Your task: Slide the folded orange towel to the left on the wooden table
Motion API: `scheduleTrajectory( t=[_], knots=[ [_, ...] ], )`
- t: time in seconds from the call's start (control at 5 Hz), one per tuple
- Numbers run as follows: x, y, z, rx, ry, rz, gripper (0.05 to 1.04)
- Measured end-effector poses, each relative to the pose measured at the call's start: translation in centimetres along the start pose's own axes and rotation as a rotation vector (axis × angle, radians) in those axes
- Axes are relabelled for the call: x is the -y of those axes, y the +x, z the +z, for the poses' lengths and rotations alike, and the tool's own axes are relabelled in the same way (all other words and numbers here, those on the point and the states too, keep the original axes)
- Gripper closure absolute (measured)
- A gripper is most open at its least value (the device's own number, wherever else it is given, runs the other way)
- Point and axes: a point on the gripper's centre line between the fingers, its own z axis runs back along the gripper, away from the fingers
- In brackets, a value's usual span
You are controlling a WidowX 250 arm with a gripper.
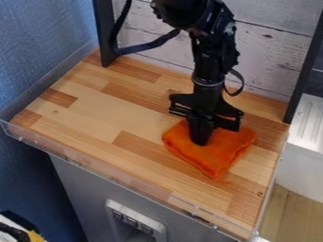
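The black gripper [200, 141] hangs straight down at the right of the wooden counter, its tip against the upper middle of an orange cloth [219, 153]. The cloth lies folded in a rough square, slightly rumpled, with one corner toward the counter's front edge. Part of its back side is hidden behind the gripper. Whether the gripper has hold of the fabric cannot be told.
Clear raised edging [116, 176] runs along the front of the wooden counter [95, 113]. Dark upright posts stand at the back left and right, before a whitish plank wall [271, 56]. A blue wall [38, 42] borders the left side.
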Motion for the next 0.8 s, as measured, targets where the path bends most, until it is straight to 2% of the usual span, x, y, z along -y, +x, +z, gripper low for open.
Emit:
scheduleTrajectory(
  t=[0.2, 0.4, 0.6, 0.8],
  knots=[
    [-0.7, 0.0, 0.0, -0.011, 0.002, -0.048, 1.0],
    [-1.3, -0.3, 0.4, -0.056, 0.002, -0.058, 0.847],
    [-1.0, -0.2, 1.4, -0.092, -0.001, -0.061, 0.594],
    [0.3, 0.2, 3.8, -0.08, -0.008, -0.074, 0.297]
  ],
)
